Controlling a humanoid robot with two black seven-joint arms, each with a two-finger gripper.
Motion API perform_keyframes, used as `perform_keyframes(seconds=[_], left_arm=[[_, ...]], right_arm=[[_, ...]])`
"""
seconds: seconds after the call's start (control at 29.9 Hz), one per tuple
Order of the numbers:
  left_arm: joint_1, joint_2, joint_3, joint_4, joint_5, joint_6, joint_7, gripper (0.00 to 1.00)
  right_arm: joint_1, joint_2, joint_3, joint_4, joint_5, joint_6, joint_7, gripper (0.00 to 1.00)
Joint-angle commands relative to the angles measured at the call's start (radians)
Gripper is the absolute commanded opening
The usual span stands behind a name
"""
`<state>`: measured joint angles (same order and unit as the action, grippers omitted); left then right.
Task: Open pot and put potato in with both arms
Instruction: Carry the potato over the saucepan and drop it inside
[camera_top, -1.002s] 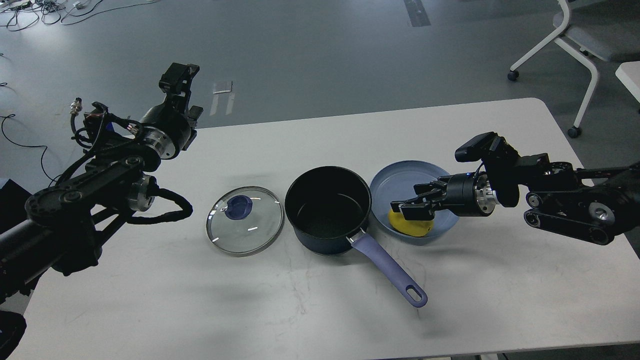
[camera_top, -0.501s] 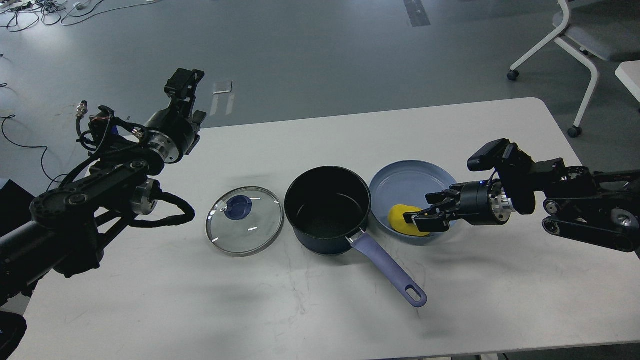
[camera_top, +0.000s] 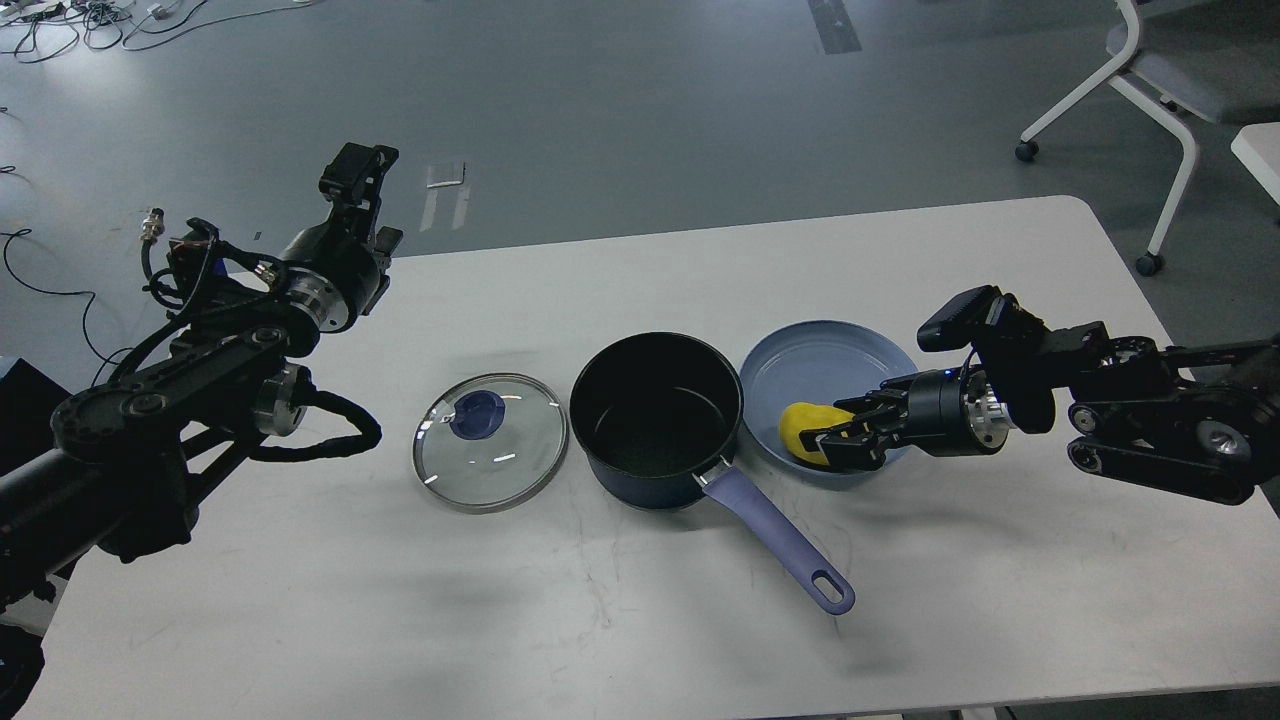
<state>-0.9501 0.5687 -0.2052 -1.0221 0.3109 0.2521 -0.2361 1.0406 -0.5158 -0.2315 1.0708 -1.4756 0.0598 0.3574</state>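
The pot (camera_top: 656, 418) stands uncovered at the table's middle, with a black inside and its purple handle (camera_top: 780, 545) pointing to the front right. The potato (camera_top: 803, 428) lies in the blue-grey plate (camera_top: 820, 355) just right of the pot. My right gripper (camera_top: 833, 444) comes in low from the right. It is partly closed, with its fingers on either side of the potato's right end. My left gripper (camera_top: 358, 168) is raised over the table's far left edge, open and empty, well away from the pot.
The glass lid (camera_top: 490, 440) with a purple knob lies flat on the table, left of the pot. The white table (camera_top: 640, 620) ends close behind my left gripper. A wheeled chair (camera_top: 1160, 70) stands on the floor at the back right.
My right gripper pulled back to the right off the potato, then came in lower around its right end. The potato stayed in about the same place. My left gripper dipped, then sank a little more.
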Motion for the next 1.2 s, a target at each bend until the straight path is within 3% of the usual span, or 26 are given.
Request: perform_keyframes(seconds=[0.0, 0.27, 0.43, 0.77, 0.84, 0.87, 0.9, 0.94, 1.17], left_arm=[[0.001, -0.004, 0.000, 0.002, 0.000, 0.001, 0.000, 0.98], [-0.003, -0.010, 0.000, 0.005, 0.000, 0.001, 0.000, 0.98], [-0.003, -0.013, 0.000, 0.005, 0.000, 0.001, 0.003, 0.98], [-0.004, -0.009, -0.016, 0.004, -0.001, 0.001, 0.011, 0.98], [-0.004, -0.006, -0.019, 0.004, -0.001, 0.001, 0.012, 0.98], [-0.004, -0.004, -0.019, 0.004, -0.004, -0.001, 0.018, 0.98], [-0.004, -0.003, -0.020, 0.004, -0.012, -0.001, 0.032, 0.98], [-0.004, -0.003, -0.023, 0.004, -0.013, -0.001, 0.040, 0.98], [-0.004, -0.006, -0.059, 0.002, -0.019, -0.007, 0.078, 0.98]], right_arm=[[0.007, -0.001, 0.001, 0.000, 0.001, -0.002, 0.000, 0.36], [0.148, -0.017, 0.061, 0.012, 0.018, -0.031, 0.000, 0.32], [0.257, 0.100, 0.072, -0.005, 0.035, -0.080, 0.002, 0.32], [0.229, 0.304, -0.003, -0.084, 0.130, -0.077, 0.002, 0.36], [0.214, 0.315, -0.008, -0.088, 0.130, -0.072, 0.002, 0.47], [0.207, 0.316, -0.015, -0.088, 0.130, -0.072, 0.002, 0.65], [0.199, 0.316, -0.029, -0.088, 0.130, -0.074, 0.000, 0.94], [0.197, 0.315, -0.034, -0.086, 0.130, -0.074, 0.000, 0.99], [0.191, 0.310, -0.025, -0.083, 0.145, -0.074, -0.008, 1.00]])
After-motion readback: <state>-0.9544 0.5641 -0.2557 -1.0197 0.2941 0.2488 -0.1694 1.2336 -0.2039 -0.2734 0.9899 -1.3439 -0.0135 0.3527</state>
